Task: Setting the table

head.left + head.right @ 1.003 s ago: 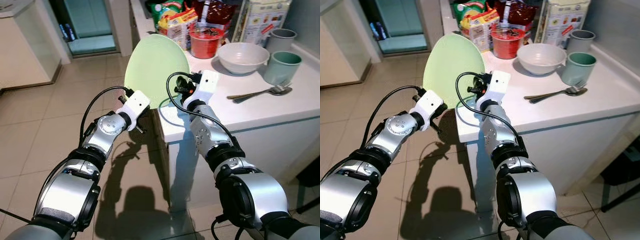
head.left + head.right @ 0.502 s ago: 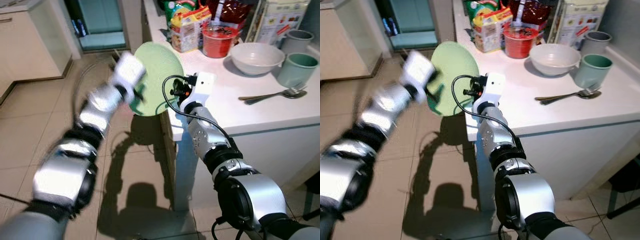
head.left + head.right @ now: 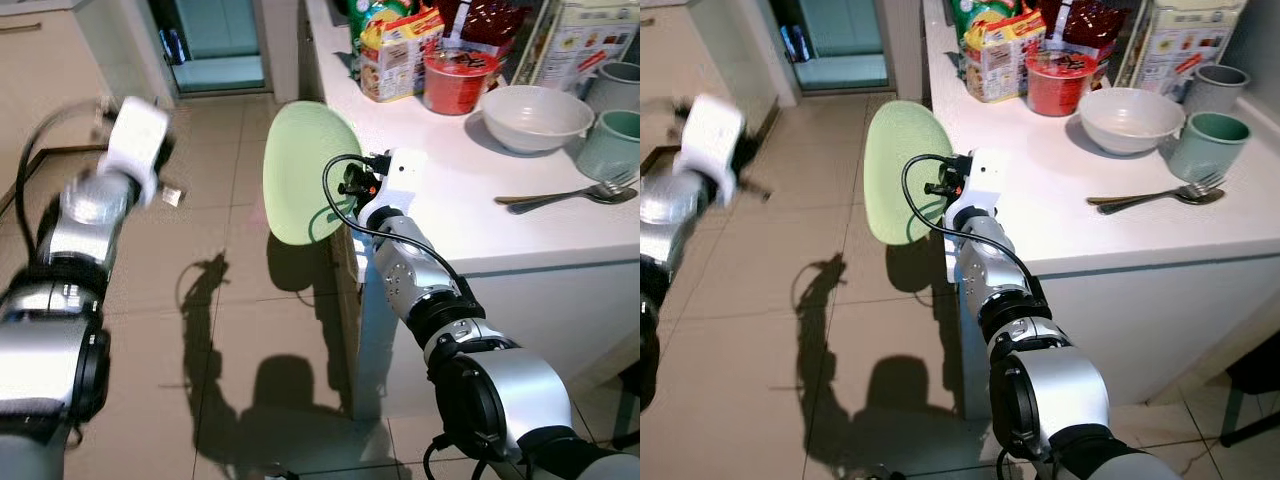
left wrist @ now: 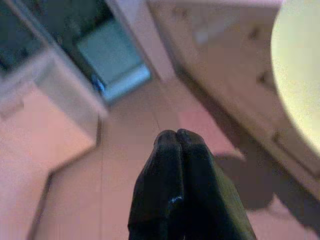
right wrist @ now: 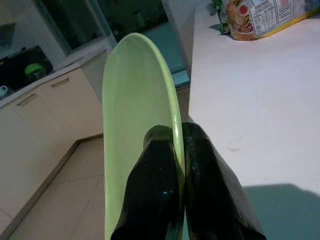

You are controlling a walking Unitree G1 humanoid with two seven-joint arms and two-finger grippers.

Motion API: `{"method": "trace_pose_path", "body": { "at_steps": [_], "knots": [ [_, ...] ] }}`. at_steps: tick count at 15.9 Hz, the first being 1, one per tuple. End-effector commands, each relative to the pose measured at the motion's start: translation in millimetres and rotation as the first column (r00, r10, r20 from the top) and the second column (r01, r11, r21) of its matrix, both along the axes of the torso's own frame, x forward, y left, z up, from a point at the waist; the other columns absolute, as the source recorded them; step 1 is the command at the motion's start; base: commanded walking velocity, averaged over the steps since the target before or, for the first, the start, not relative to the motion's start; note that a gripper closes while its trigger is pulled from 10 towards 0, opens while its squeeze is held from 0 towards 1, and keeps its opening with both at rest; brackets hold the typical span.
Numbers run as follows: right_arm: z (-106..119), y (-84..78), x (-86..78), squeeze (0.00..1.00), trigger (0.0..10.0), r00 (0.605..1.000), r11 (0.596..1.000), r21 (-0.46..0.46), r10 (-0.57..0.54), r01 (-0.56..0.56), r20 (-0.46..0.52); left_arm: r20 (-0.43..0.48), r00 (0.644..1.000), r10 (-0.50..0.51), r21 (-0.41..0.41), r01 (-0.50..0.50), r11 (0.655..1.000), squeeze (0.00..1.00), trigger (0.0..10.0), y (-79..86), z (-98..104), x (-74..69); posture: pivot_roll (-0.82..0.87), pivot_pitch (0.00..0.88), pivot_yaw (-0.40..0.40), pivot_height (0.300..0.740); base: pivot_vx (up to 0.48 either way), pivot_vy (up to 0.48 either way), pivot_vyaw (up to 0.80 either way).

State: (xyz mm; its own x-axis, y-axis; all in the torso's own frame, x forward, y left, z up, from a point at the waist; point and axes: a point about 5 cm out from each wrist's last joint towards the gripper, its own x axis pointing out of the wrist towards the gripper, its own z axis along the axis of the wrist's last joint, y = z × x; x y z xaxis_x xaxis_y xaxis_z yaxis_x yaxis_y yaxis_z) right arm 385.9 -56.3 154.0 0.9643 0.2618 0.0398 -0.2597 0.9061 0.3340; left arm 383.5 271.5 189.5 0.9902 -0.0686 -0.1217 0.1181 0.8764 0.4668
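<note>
Plate: pale green plate point(image 3: 305, 170) is up on its edge, hanging in the air just past the corner of the white counter point(image 3: 520, 225), over the tiled floor point(image 3: 230, 300). It's not resting on anything.
Right gripper: right gripper point(image 5: 175, 145) has its two black fingers point(image 5: 155, 170) pinched on the plate's rim, one finger on each face, so it's clamped tight on the plate. The wrist view looks straight along the rim.
Left gripper: left gripper point(image 4: 176, 137) is out to the robot's left over the floor, well apart from the plate, blurry in the head views. In its wrist view the fingers are pressed together with nothing between them.
Counter stuff: white bowl point(image 3: 535, 115) sits toward the back, a teal mug point(image 3: 612, 140) just beside it and a grey cup point(image 3: 618, 82) behind that. A spoon and fork point(image 3: 565, 193) lie together in front of the bowl and mug.
Back of counter: red noodle cup point(image 3: 460, 78), a yellow snack pack point(image 3: 395, 55) and a tall carton point(image 3: 575, 40) are lined up near the wall.
</note>
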Motion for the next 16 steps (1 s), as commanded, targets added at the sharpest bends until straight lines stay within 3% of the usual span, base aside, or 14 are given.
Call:
{"method": "trace_pose_path", "body": {
  "at_steps": [1, 3, 5, 8, 11, 13, 14, 15, 16],
  "knots": [
    [29, 3.9, 4.9, 0.00, 0.0, 0.993, 1.000, 0.019, 0.016, -0.018, 0.115, -0.038, 0.999, 0.026, 0.002, -0.026, 1.000, 0.00, 10.0, 5.6, -13, -5.3, 0.14, 0.000, 0.048, 0.740, 0.000, 0.000, 0.00],
    [52, 12.9, 4.4, 0.00, 0.0, 0.977, 0.997, 0.040, 0.049, -0.059, 0.207, -0.108, 0.994, 0.018, -0.012, -0.019, 1.000, 0.00, 10.0, -0.8, -44, -14.5, 0.14, 0.000, 0.042, 0.740, 0.000, 0.000, 0.00],
    [61, 14.6, 4.0, 0.00, 0.0, 0.969, 0.997, 0.045, 0.056, -0.069, 0.239, -0.130, 0.991, 0.022, -0.028, -0.026, 0.999, 0.00, 10.0, -3.8, -54, -17.8, 0.14, 0.000, 0.041, 0.740, 0.000, 0.000, 0.00],
    [80, 12.9, 2.5, 0.00, 0.0, 0.948, 0.996, 0.035, 0.066, -0.080, 0.310, -0.171, 0.983, 0.059, -0.124, -0.081, 0.989, 0.00, 10.0, -6.6, -79, -28.2, 0.13, 0.000, 0.032, 0.740, 0.000, 0.000, 0.00],
    [87, 3.4, 0.9, 0.00, 0.0, 0.937, 0.998, 0.009, 0.061, -0.068, 0.344, -0.207, 0.974, 0.096, -0.194, -0.137, 0.971, 0.00, 10.0, -3.7, -98, -40.5, 0.13, 0.000, 0.025, 0.740, 0.000, 0.000, 0.00],
    [89, -10.7, -1.0, 0.00, 0.0, 0.929, 0.998, -0.030, 0.056, -0.048, 0.366, -0.183, 0.979, 0.088, -0.287, -0.139, 0.948, 0.00, 10.0, 1.0, -104, -49.8, 0.12, 0.000, 0.021, 0.740, 0.000, 0.000, 0.00],
    [87, -23.0, -2.3, 0.00, 0.0, 0.926, 0.998, -0.055, 0.040, -0.021, 0.374, -0.148, 0.987, 0.061, -0.385, -0.114, 0.916, 0.00, 10.0, 6.5, -103, -56.3, 0.12, 0.000, 0.021, 0.740, 0.000, 0.000, 0.00],
    [86, -26.9, -2.8, 0.00, 0.0, 0.926, 0.998, -0.062, 0.035, -0.012, 0.376, -0.134, 0.990, 0.053, -0.414, -0.104, 0.904, 0.00, 10.0, 8.5, -102, -59.0, 0.12, 0.000, 0.021, 0.740, 0.000, 0.000, 0.00],
    [85, -38.0, -4.3, 0.00, 0.0, 0.925, 0.997, -0.075, 0.015, 0.015, 0.379, -0.115, 0.993, 0.025, -0.477, -0.077, 0.875, 0.00, 10.0, 11.4, -105, -70.7, 0.12, 0.000, 0.018, 0.740, 0.000, 0.000, 0.00]
  ]
}}
